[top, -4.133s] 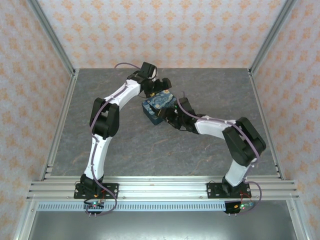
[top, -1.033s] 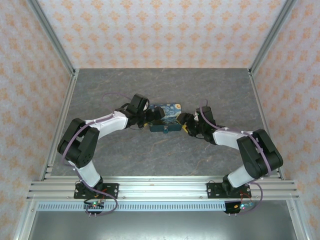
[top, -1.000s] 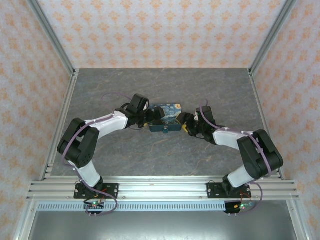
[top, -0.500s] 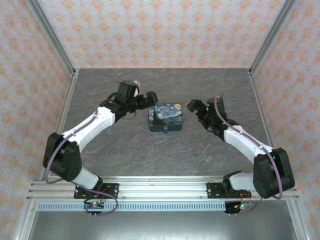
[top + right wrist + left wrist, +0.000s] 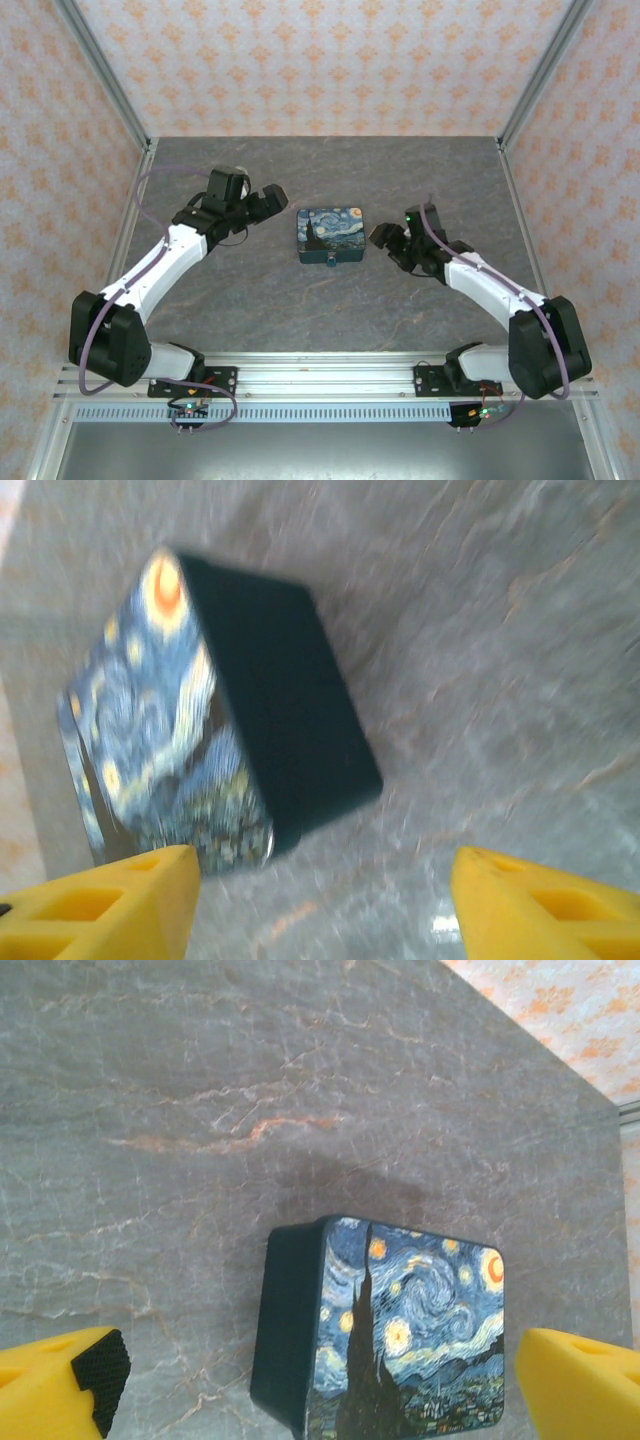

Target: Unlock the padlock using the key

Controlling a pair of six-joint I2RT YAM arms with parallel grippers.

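My left gripper (image 5: 272, 197) hangs with its yellow fingers (image 5: 60, 1385) spread wide and holding nothing. It has drawn back to the left of the printed box (image 5: 333, 235); a second ago it was pressed against that box's left end. My right gripper (image 5: 380, 240) mirrors it on the other side, fingers apart and empty too, now just clear of the box's right end after the same squeeze.

Between them the box sits alone near the middle of the table (image 5: 250, 300), squared to the near edge. Four seconds back it lay skewed and farther toward the back edge. The tiny teal padlock (image 5: 328, 264) hangs at the middle of the box's near side, facing the arms' bases. It is too small here to tell whether its shackle is shut.

I read the pullback as the end of the straightening. The lock is now turned toward me and within reach, but the unlocking itself has not begun. Next, one gripper needs the key while the other steadies the box or the lock.
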